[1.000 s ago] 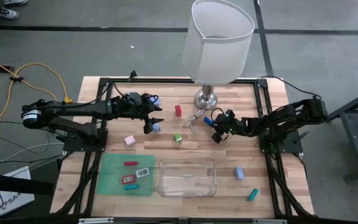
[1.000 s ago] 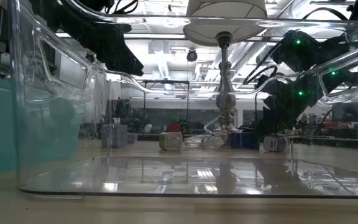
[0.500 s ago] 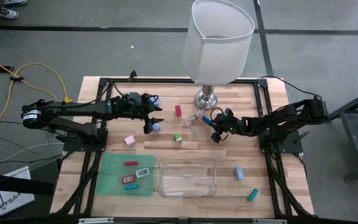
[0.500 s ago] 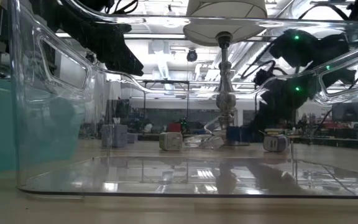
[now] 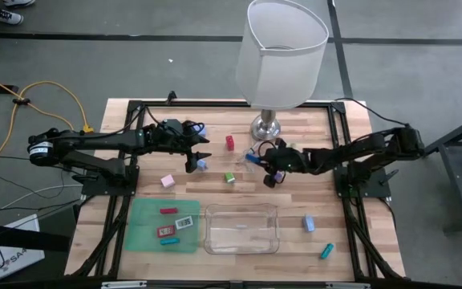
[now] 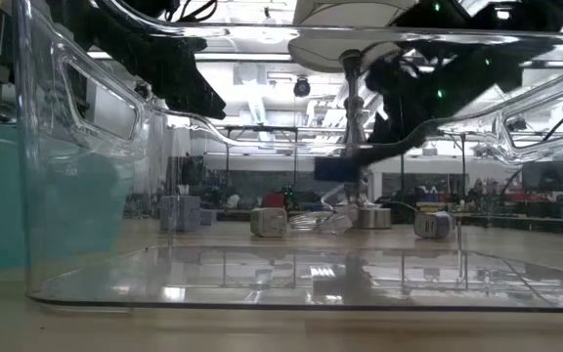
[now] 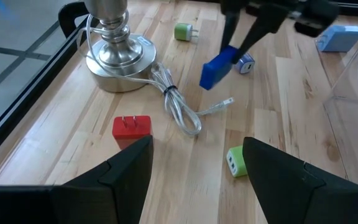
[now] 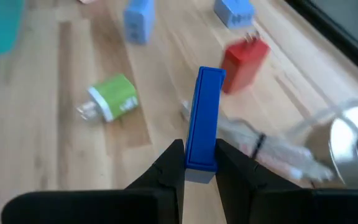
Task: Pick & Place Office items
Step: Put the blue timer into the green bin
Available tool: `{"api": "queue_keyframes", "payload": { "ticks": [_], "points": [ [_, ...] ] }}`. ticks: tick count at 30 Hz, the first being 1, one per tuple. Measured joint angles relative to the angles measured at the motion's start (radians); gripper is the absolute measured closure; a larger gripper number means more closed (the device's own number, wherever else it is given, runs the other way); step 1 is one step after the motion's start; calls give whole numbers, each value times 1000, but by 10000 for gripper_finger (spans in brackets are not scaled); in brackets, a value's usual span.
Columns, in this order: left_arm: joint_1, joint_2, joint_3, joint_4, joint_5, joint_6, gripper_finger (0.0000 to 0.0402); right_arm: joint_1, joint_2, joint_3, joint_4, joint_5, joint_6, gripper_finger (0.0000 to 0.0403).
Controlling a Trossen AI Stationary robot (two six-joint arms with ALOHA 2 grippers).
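My right gripper [image 5: 265,167] hovers in front of the lamp base [image 5: 265,126], shut on a blue stick-shaped piece [image 5: 253,158]. The low view shows that piece [image 6: 338,168] above the table. My left gripper [image 5: 197,158] is open and waits above the table's left half, beside a light blue block [image 5: 202,164]. Its wrist view shows the open fingers [image 7: 129,163] with a red block [image 7: 132,127] and a green plug [image 7: 236,160] lying on the wood ahead. Other pieces lie flat: pink [image 5: 167,181], light blue [image 5: 308,222], teal [image 5: 326,251]. My right gripper [image 8: 201,152] pinches the blue stick by one end [image 8: 199,163] between its two fingers. The fingers lie along the stick, whose other end [image 8: 210,74] sticks out past the fingertips. They come slanting down from the table's right. The stick is tilted and lifted clear of the table.
A tall lamp with a white shade [image 5: 283,52] stands at the far middle. A clear cable [image 7: 179,109] curls beside its base. A clear plastic tray [image 5: 241,227] and a green mat [image 5: 147,217] holding several pieces lie along the near edge. Bare wood shows between the arms.
My right gripper has moved toward the table's left and up, staying shut on the blue stick. The stick was low at the table beside the lamp base a second ago and now hangs clear above it, farther left.
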State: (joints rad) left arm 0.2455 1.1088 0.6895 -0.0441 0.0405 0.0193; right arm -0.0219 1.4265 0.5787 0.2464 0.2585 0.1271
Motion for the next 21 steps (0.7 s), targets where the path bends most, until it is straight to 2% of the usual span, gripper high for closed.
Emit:
{"api": "queue_keyframes", "payload": {
  "ticks": [15,21],
  "points": [
    [-1,0,0,12,0,-2,160,108,0,174,-26,-31,-104,343],
    [-20,0,0,60,1,-142,160,128,0,178,-26,-31,-101,343]
  ]
}}
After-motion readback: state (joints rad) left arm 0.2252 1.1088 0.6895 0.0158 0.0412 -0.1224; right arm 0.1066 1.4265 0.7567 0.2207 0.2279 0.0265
